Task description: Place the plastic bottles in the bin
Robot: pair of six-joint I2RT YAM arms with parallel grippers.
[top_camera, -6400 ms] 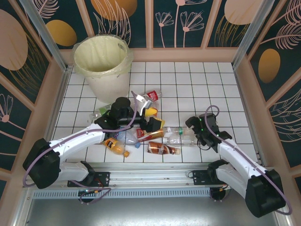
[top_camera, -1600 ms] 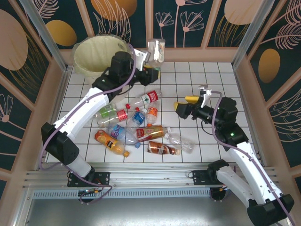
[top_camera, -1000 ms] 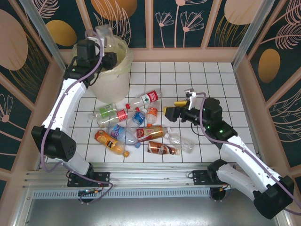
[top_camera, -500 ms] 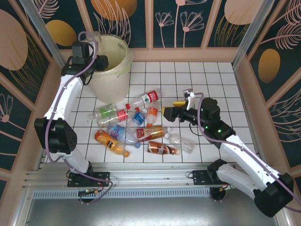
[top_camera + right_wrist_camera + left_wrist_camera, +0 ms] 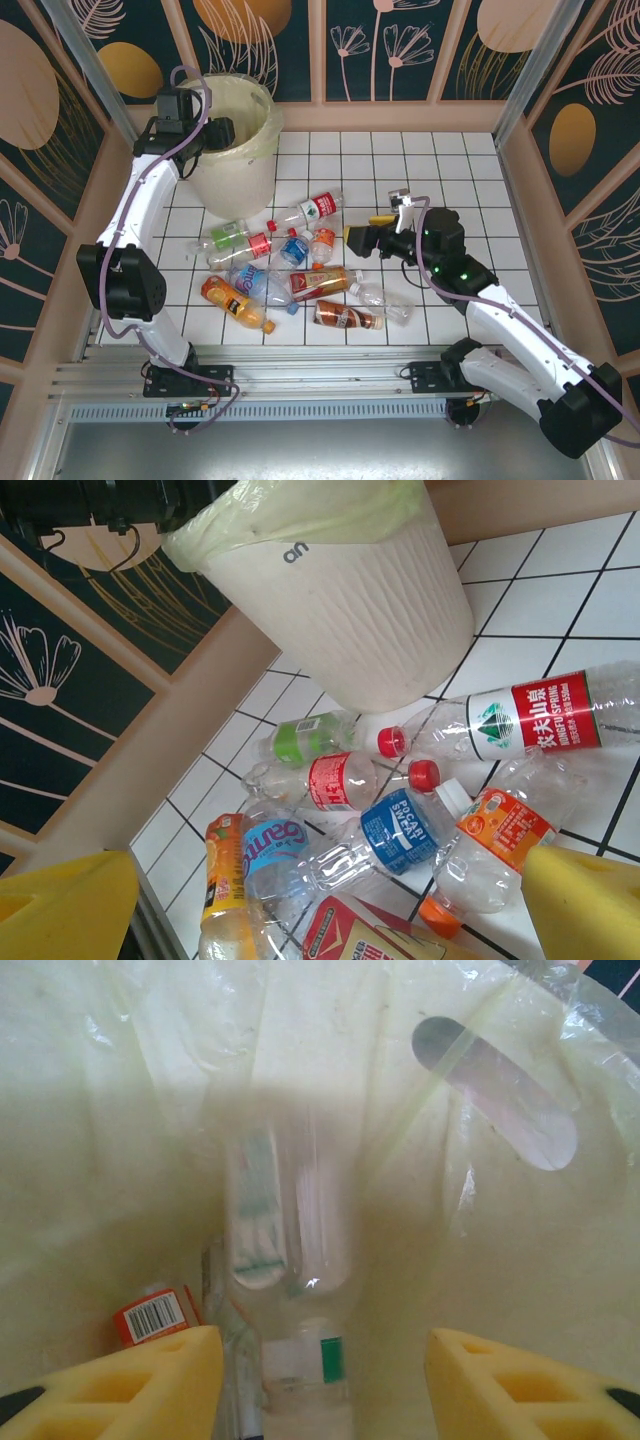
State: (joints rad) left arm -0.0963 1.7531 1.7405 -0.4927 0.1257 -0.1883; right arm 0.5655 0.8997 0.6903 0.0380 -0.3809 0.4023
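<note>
Left gripper parted, empty, over the bin

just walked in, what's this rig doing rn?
It is clearing plastic bottles into the bin. The left arm reaches over the bin's rim. The left fingers stand apart inside the bag, and a blurred clear bottle below them is ungripped and looks to be dropping. At least one other bottle lies at the bottom. The right fingers are wide open and empty, hovering over the pile of about ten bottles left on the tiled tabletop.
</note>
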